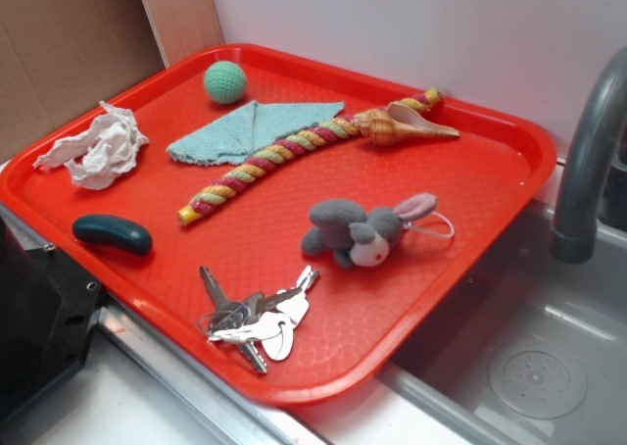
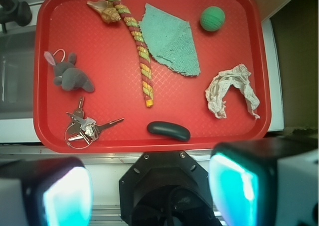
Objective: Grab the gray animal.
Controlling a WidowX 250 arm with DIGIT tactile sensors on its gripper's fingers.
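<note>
The gray animal (image 1: 361, 229) is a small fuzzy gray plush with a white muzzle, a pinkish ear and a thin white loop. It lies on its side on the red tray (image 1: 490, 180), right of the middle. In the wrist view it lies at the tray's left (image 2: 72, 76). My gripper (image 2: 149, 193) shows only in the wrist view. It is high above the tray's near edge, far from the plush. Its two fingers (image 2: 65, 196) stand wide apart with nothing between them.
On the tray lie a bunch of keys (image 1: 257, 318), a dark teal oblong object (image 1: 113, 233), a crumpled white tissue (image 1: 98, 146), a striped rope (image 1: 265, 166), a seashell (image 1: 402, 123), a teal cloth (image 1: 245, 129) and a green ball (image 1: 224, 81). A sink (image 1: 529, 357) and a faucet (image 1: 588, 161) stand on the right.
</note>
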